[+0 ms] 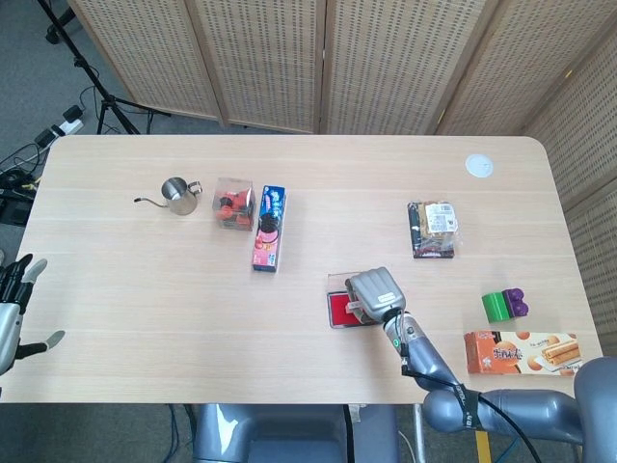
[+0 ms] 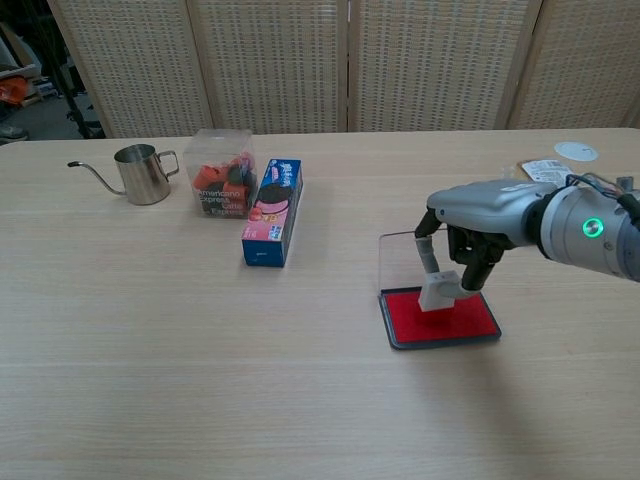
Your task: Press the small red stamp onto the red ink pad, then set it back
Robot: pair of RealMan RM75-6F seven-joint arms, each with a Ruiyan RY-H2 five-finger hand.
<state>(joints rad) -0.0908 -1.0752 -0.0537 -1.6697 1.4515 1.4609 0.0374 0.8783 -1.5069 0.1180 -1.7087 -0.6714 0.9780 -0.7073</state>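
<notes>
My right hand (image 2: 478, 224) (image 1: 375, 290) grips the small stamp (image 2: 437, 291), whose white body shows below the fingers in the chest view. The stamp stands on the red ink pad (image 2: 440, 318) (image 1: 339, 310), pressed into its middle. The pad's clear lid (image 2: 398, 262) stands open behind it. From the head view the hand covers the stamp and most of the pad. My left hand (image 1: 12, 307) hovers at the table's left edge, fingers spread, holding nothing.
A steel pouring kettle (image 2: 138, 173), a clear box of red items (image 2: 221, 186) and a blue-pink cookie box (image 2: 272, 211) stand at the left. A snack packet (image 1: 433, 229), green and purple objects (image 1: 504, 306), an orange biscuit box (image 1: 522, 352) and a white disc (image 1: 480, 165) lie right.
</notes>
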